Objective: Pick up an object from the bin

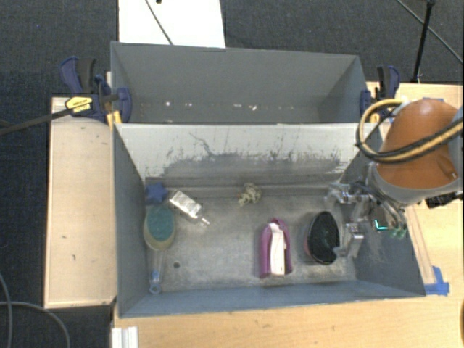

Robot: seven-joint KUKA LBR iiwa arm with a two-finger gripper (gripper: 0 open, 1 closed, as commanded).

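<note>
Grey bin (239,151) among light wooden boards; pincer (349,222) at right wall, just beside black oval (322,238); open or closed, cannot tell.

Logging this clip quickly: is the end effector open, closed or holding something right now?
End effector: cannot be told; it sits just right of the black oval thing.
</note>
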